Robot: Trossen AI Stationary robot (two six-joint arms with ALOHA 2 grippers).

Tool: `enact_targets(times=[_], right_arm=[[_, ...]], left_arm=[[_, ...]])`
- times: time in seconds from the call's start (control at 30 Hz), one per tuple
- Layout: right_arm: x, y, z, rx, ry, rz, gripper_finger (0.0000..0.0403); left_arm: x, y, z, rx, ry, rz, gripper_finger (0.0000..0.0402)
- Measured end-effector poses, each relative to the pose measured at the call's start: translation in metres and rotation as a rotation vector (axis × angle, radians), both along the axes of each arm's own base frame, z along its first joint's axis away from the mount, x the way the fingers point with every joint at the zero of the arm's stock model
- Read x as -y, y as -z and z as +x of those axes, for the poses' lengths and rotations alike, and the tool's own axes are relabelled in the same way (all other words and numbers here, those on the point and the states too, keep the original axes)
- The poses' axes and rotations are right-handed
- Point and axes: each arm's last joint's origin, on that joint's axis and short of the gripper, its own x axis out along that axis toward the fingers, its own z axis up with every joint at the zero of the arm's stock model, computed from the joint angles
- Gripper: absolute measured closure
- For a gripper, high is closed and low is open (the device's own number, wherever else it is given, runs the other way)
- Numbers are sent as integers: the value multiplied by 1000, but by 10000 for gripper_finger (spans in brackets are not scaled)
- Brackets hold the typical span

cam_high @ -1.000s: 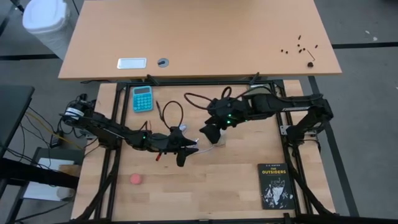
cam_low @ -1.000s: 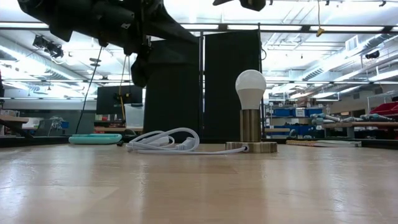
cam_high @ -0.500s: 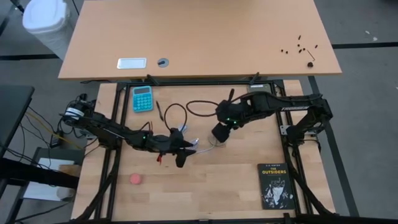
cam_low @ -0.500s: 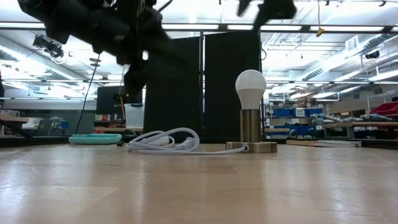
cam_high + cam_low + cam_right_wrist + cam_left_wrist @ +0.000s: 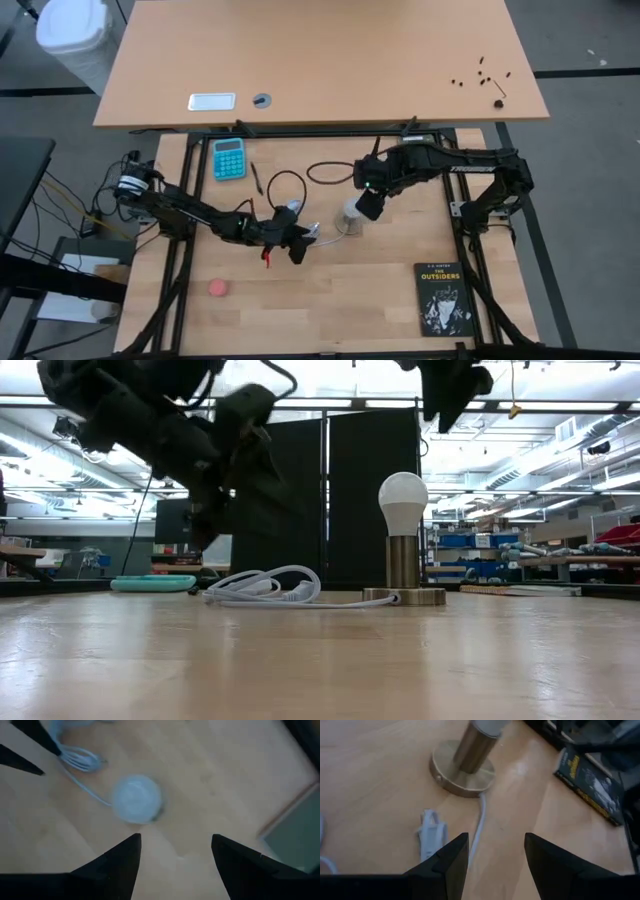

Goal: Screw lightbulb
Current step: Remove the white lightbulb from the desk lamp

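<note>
The small white frosted pear-shaped lightbulb (image 5: 403, 497) stands upright, seated in a short brass-coloured metal socket tube (image 5: 403, 563) that rises from a round flat metal base disc (image 5: 462, 768). A white cord (image 5: 262, 586) runs from the disc and lies in loose coils on the wood beside it.

The work surface is a light wooden tabletop (image 5: 370, 275). On it lie a turquoise calculator (image 5: 229, 158), a black paperback book (image 5: 443, 299) and a small pink ball (image 5: 218, 288), all well apart from the bulb. In the low view an open hall with ceiling lights and dark partition panels shows behind the table.

The bulb sits near the table's middle, held by neither arm. The right gripper (image 5: 175, 862) hangs above it, a little off to one side, its jaws apart with nothing between them. The left gripper (image 5: 495, 857) is low over the table near the cord and base disc, its fingers parted and empty.
</note>
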Motion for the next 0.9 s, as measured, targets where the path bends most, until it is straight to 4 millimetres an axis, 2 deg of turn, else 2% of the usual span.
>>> enact_targets(times=[0.2,0.37,0.47,0.57,0.7,0.9], right_arm=[[27,-3,-8,-57,-95,-42,149],[49,-24,-27,29,-128,-107,149],[63,-35,-39,87,-127,-130,149],[73,-39,-48,122,-105,-73,149],[78,-37,-52,115,-107,2,148],[67,-37,-49,111,-197,7,148]], left_arm=[[-8,7,13,104,-53,-59,205],[-15,2,27,146,-78,-62,205],[-19,-3,33,125,-67,-1,205],[-24,-8,37,94,-39,94,205],[-28,-4,36,23,-12,172,205],[-30,5,35,-43,-13,228,194]])
